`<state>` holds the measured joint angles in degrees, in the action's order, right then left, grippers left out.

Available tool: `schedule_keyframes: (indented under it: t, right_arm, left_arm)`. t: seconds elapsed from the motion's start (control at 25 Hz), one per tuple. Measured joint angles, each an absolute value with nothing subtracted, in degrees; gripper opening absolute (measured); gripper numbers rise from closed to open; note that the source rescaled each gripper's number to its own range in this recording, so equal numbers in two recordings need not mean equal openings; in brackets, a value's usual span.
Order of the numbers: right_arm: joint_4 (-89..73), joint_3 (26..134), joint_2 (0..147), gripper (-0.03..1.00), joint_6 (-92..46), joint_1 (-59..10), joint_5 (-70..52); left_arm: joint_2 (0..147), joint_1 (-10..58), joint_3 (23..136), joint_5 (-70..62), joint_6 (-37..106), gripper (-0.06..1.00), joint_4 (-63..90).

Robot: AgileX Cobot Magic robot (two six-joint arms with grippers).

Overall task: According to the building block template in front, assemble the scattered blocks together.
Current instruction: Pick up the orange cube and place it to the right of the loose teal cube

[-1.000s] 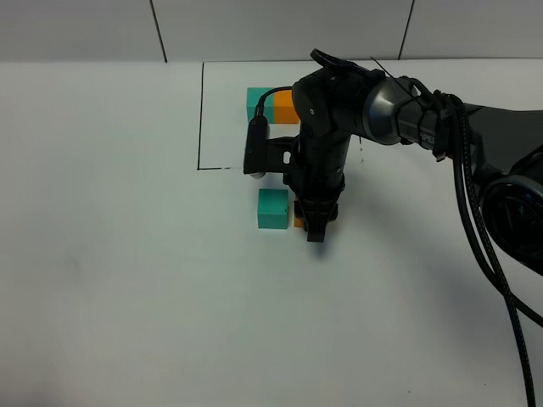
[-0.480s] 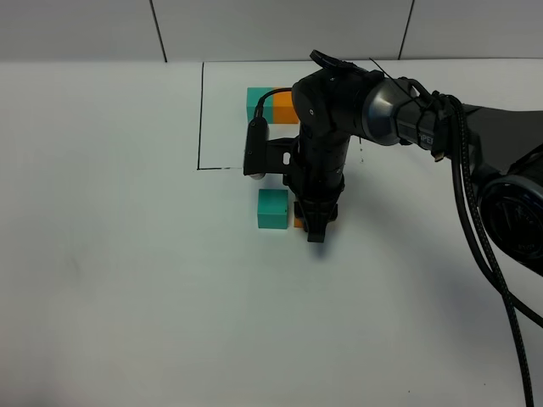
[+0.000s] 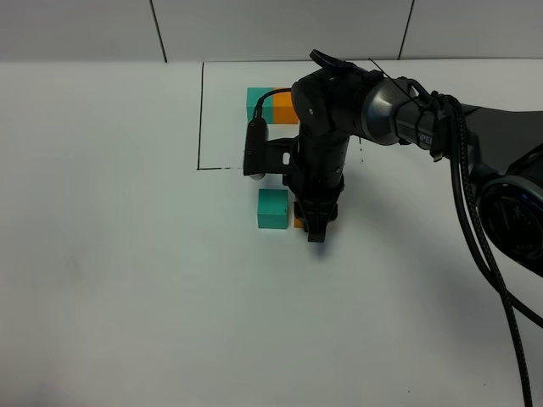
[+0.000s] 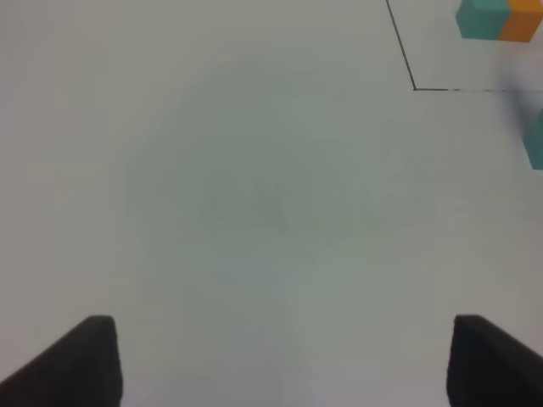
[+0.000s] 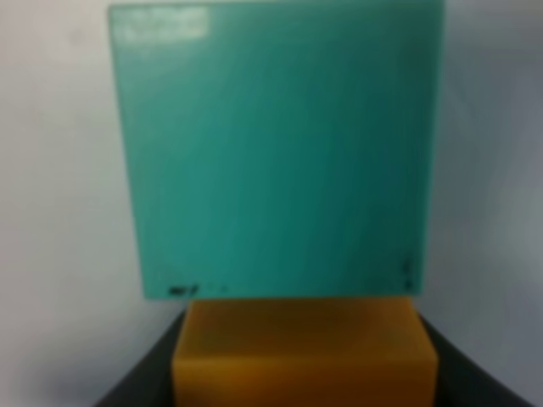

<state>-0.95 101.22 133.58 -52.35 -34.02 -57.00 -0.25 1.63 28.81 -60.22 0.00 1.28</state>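
Observation:
The building block template, a teal cube (image 3: 258, 103) joined to an orange cube (image 3: 284, 108), sits inside a thin black outline (image 3: 201, 119) at the back; the right arm partly covers it. The loose teal cube (image 3: 272, 209) lies in front of the outline. My right gripper (image 3: 316, 225) points down, shut on the loose orange cube (image 3: 299, 222), right beside the teal cube's right side. In the right wrist view the orange cube (image 5: 304, 352) sits between the dark fingers (image 5: 140, 383), against the teal cube (image 5: 276, 153). My left gripper (image 4: 284, 365) is open and empty over bare table.
The white table (image 3: 127, 280) stretches around the blocks. The right arm's black cables (image 3: 475, 229) hang on the right. The left wrist view shows the template (image 4: 501, 19), the outline corner (image 4: 414, 85) and the loose teal cube's edge (image 4: 535, 140).

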Motion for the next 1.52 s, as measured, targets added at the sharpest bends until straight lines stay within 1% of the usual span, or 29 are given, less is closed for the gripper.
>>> schedule_keyframes:
  t: [0.6,1.32,1.52]
  right_arm:
    - [-3.4,101.2,133.6,0.00,-53.3,-34.0,-56.9]
    - [-2.5,101.2,133.6,0.00,-53.3,-34.9,-56.5]
    - [-2.3,101.2,133.6,0.00,-55.6,-35.0,-56.6]
  left_arm:
    - [-0.2,1.6,28.8,-60.2,0.0,0.67,1.3]
    - [-0.2,1.6,28.8,-60.2,0.0,0.67,1.3]
    - [-0.2,1.6,28.8,-60.2,0.0,0.67,1.3]
